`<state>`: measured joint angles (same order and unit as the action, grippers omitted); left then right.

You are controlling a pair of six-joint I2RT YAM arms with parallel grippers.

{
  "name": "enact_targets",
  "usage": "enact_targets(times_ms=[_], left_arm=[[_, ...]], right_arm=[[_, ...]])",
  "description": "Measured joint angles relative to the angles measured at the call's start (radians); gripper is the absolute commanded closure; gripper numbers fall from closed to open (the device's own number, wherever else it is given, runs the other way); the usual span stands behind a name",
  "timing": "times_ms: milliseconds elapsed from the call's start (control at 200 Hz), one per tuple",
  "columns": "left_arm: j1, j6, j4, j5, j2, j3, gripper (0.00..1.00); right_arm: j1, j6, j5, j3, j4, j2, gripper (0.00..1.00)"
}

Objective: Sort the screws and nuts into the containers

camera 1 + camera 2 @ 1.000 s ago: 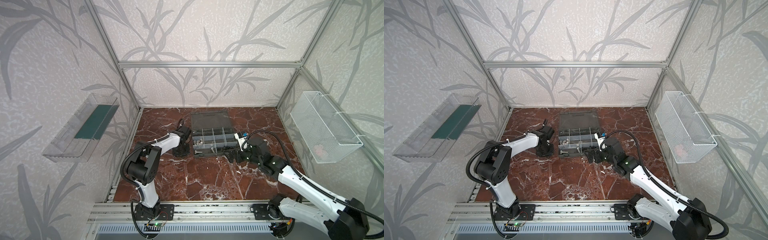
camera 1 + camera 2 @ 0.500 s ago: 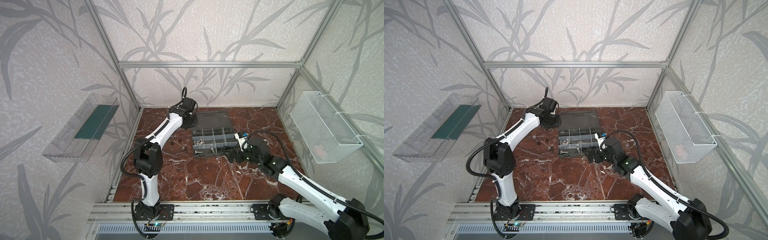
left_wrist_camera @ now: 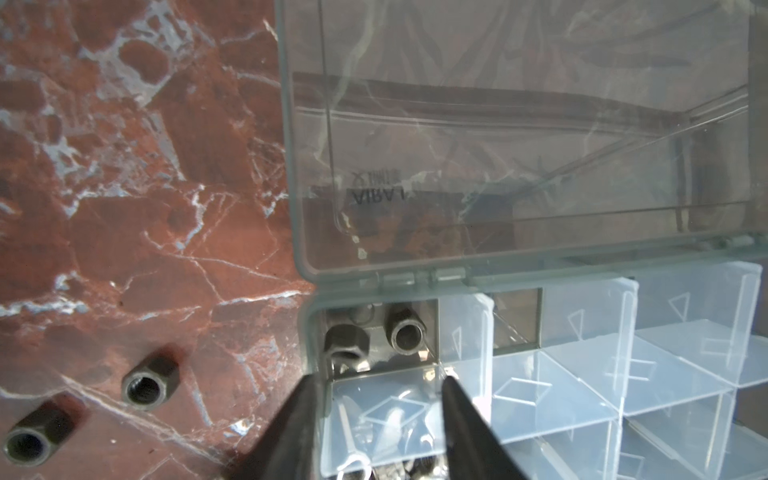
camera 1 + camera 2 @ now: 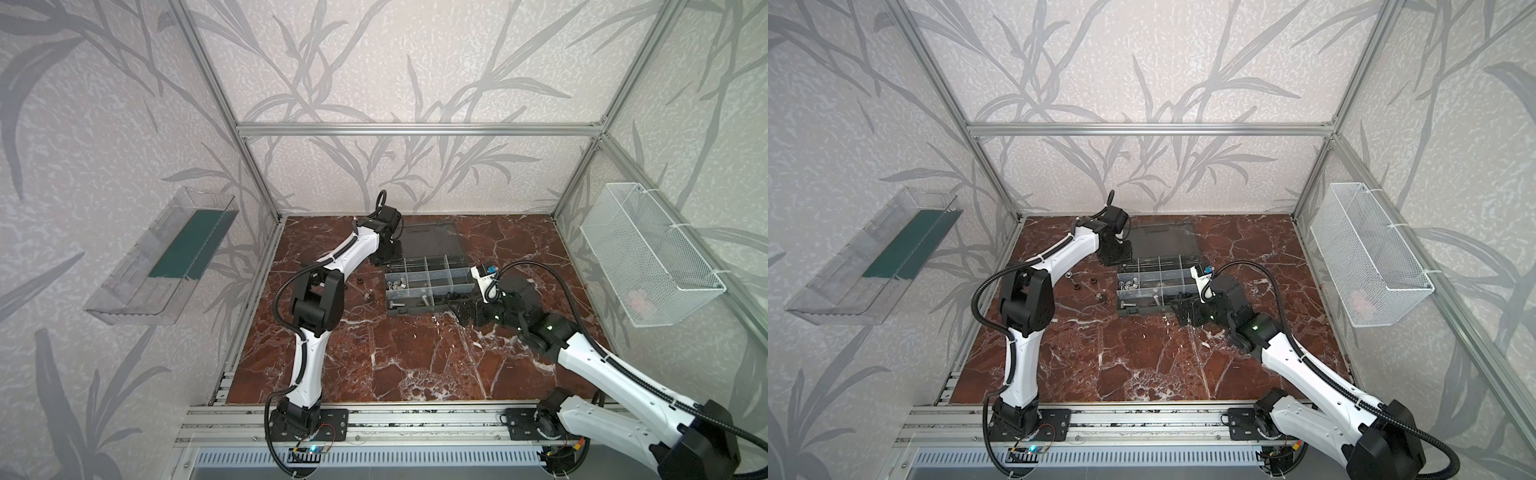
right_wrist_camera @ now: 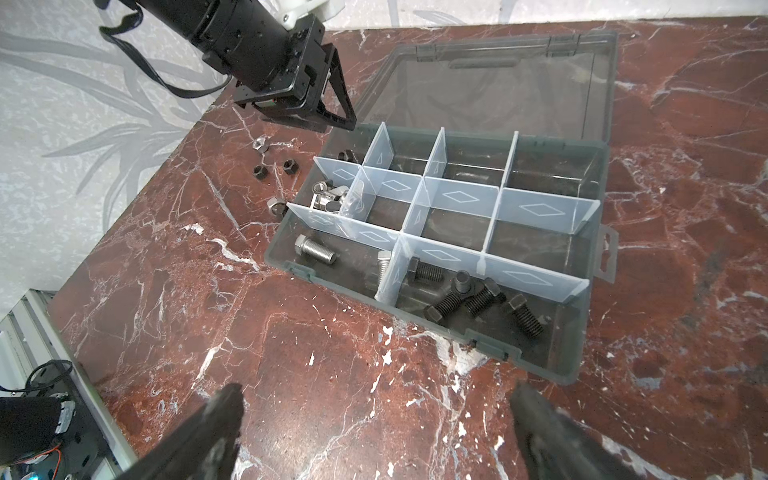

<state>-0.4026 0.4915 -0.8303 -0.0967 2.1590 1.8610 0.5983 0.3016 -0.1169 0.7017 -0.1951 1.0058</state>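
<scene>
Table (image 4: 415,365) has the case (image 5: 478,91) lying open near its back edge; my left gripper (image 3: 379,378) hangs part-spread, empty, over the case's back-left corner; right gripper (image 5: 376,388) gapes wide, empty, off its front edge; screws (image 5: 478,301) along the case front; nuts (image 3: 347,343) in left compartments (image 5: 336,166), few loose beside.

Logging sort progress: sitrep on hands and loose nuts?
Left hand open, empty, over corner compartment holding black nuts. Right hand open, empty, in front of case. Four loose nuts on table beside case. Nothing blocking.
</scene>
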Motion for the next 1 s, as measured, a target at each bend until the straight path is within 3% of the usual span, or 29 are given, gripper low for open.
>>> enact_targets(times_ms=[270, 430, 585, 750, 1005], left_arm=[[0.006, 0.000, -0.005, 0.069, -0.199, -0.180, 0.34], [0.072, 0.005, 0.021, 0.105, -0.308, -0.304, 0.34], [0.129, 0.005, 0.022, 0.120, -0.214, -0.298, 0.35], [0.132, 0.005, 0.020, 0.119, -0.065, -0.237, 0.37], [0.139, 0.001, 0.016, 0.120, 0.001, -0.189, 0.50]], right_arm=[[0.000, 0.001, -0.008, 0.000, 0.004, 0.005, 0.01], [0.000, 0.001, -0.019, -0.002, 0.011, 0.005, 0.01], [0.000, 0.001, -0.023, -0.003, 0.011, 0.006, 0.01], [0.000, 0.000, -0.022, -0.004, 0.011, 0.006, 0.01], [-0.001, -0.003, -0.021, -0.004, 0.011, 0.009, 0.01]])
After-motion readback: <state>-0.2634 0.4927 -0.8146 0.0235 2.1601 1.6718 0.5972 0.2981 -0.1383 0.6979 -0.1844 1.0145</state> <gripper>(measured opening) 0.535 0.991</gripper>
